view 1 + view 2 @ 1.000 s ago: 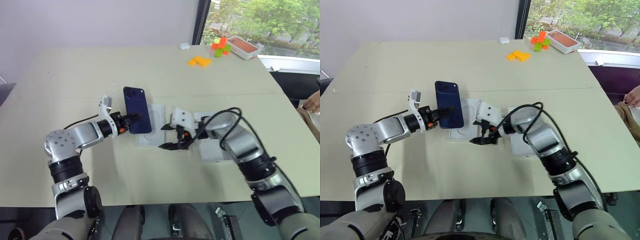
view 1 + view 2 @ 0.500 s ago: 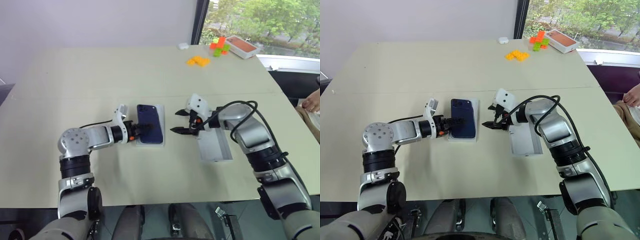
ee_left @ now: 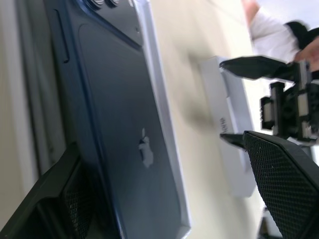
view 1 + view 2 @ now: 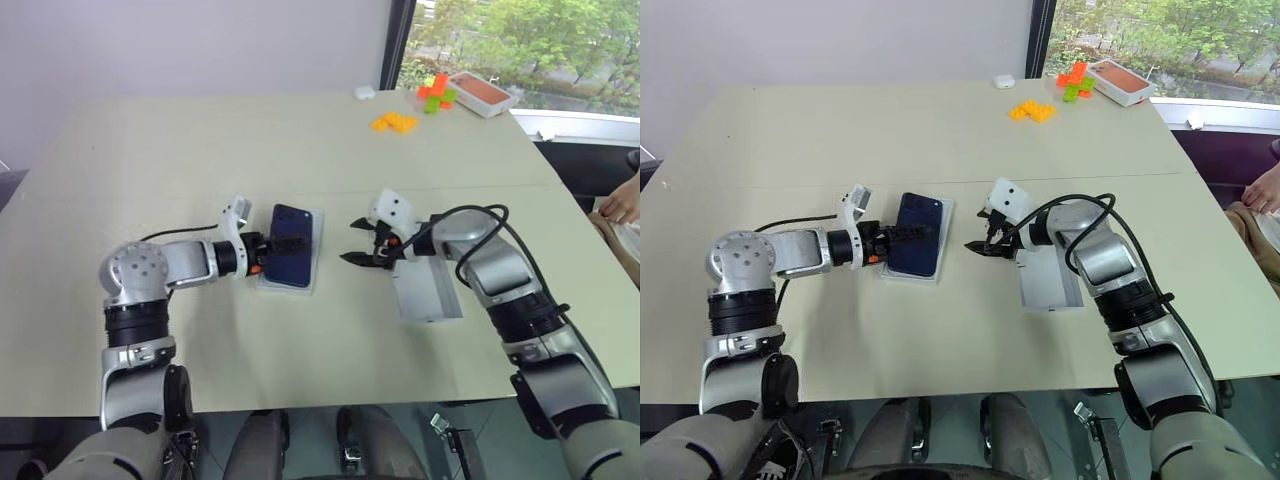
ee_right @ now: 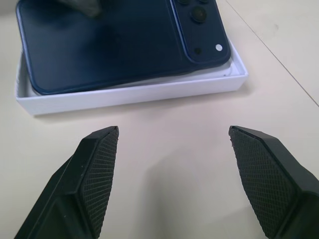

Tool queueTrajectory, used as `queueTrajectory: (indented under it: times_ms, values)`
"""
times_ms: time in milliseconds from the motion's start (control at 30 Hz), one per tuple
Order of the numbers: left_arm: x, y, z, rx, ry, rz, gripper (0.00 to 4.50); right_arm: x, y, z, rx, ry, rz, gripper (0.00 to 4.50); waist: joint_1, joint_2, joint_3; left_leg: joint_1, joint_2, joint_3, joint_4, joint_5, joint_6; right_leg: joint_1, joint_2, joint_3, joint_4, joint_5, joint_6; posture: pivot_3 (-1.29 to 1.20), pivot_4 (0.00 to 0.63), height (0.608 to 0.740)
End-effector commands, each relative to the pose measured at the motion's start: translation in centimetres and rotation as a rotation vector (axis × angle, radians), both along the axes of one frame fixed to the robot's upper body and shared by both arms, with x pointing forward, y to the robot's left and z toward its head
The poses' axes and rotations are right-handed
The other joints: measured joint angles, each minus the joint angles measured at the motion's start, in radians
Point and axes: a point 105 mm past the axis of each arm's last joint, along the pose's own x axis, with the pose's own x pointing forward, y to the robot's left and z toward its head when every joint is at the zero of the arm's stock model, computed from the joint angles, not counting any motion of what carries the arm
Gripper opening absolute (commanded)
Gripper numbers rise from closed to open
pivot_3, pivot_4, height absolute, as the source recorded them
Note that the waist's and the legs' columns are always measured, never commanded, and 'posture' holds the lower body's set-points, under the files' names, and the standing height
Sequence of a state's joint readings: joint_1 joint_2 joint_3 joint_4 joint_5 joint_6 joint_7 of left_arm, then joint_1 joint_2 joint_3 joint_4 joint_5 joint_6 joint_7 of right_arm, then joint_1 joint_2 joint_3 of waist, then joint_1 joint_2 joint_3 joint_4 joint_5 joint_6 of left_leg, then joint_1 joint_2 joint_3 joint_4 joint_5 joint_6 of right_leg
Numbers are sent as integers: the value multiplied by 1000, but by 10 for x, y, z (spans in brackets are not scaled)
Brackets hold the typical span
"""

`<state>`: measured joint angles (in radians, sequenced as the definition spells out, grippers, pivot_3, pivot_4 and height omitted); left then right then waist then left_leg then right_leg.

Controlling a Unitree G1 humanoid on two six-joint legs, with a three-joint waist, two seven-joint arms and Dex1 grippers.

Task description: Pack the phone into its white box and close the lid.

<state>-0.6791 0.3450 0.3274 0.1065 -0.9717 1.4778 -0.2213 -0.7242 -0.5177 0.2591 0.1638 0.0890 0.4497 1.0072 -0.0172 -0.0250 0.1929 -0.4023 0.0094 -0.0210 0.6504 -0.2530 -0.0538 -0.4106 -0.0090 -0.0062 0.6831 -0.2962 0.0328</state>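
From the head, you see the phone (image 4: 292, 258) lying slightly askew in the box (image 4: 314, 272), one edge riding the rim; the left gripper (image 4: 268, 250) is spread wide beside it, the lid (image 4: 428, 290) lies well apart under the right arm, untouched. Your left wrist shows the fingers (image 3: 65, 199) released, either side of the phone's end; no grip. Your right wrist shows the right gripper (image 5: 172, 172) splayed, empty, just short of the box. Phone is nearly seated, I judge; you have yet to settle it and fit the lid.
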Motion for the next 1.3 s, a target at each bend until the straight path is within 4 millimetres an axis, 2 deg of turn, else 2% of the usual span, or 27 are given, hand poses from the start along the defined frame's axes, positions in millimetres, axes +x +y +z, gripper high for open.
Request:
queueTrajectory:
  times_ms: [33,233,400,600,800,933,1000,1100,1200,1267,1300]
  values:
    - [-4,1,16,16,-70,-41,4464,2,9,16,15,-64,29,3725,1,0,0,0,0,0,0,0,0,0,0,0,0,0,0,0,150,740]
    - [-3,6,23,28,-89,-29,4464,3,14,16,20,-62,38,3725,4,0,0,-1,0,0,0,0,0,0,0,0,0,0,0,0,150,740]
    - [-5,18,30,67,-125,-17,4464,3,16,16,25,-64,41,3725,2,0,0,-1,0,0,0,0,1,-1,0,0,0,0,0,0,150,740]
    - [-1,47,49,123,-253,62,4464,2,22,18,56,-58,43,3725,0,0,0,-1,0,0,0,-1,1,-1,0,0,0,0,0,0,150,740]
    - [2,63,51,163,-338,117,4464,3,35,24,102,-63,40,3725,2,0,0,-1,0,0,0,-1,2,-1,0,0,0,0,0,0,150,740]
    - [4,74,45,199,-394,170,4464,1,42,23,123,-61,41,3725,2,0,0,-1,0,0,0,-2,4,-1,0,0,0,0,0,0,150,740]
    - [7,80,34,229,-370,194,4464,1,41,21,116,-60,39,3725,4,0,0,-1,0,0,0,-2,4,-1,0,0,0,0,0,0,150,740]
    - [12,88,10,313,-307,230,4464,5,32,10,23,-98,18,3725,6,0,0,-1,0,0,0,-2,5,-1,-1,0,0,0,0,0,150,740]
    - [16,81,2,373,-316,212,4464,14,22,0,-37,-102,-34,3725,4,0,0,-1,-1,0,0,-2,6,-1,-1,0,0,0,0,0,150,740]
    - [18,70,4,345,-332,195,3931,16,20,-3,-47,-97,-45,3725,5,0,0,-2,-1,0,0,-1,6,-1,-1,0,0,0,0,0,150,740]
    - [20,66,5,319,-322,202,3558,16,20,-4,-48,-93,-48,3467,5,0,0,-2,-1,0,0,-1,6,-1,-1,0,0,0,0,0,150,740]
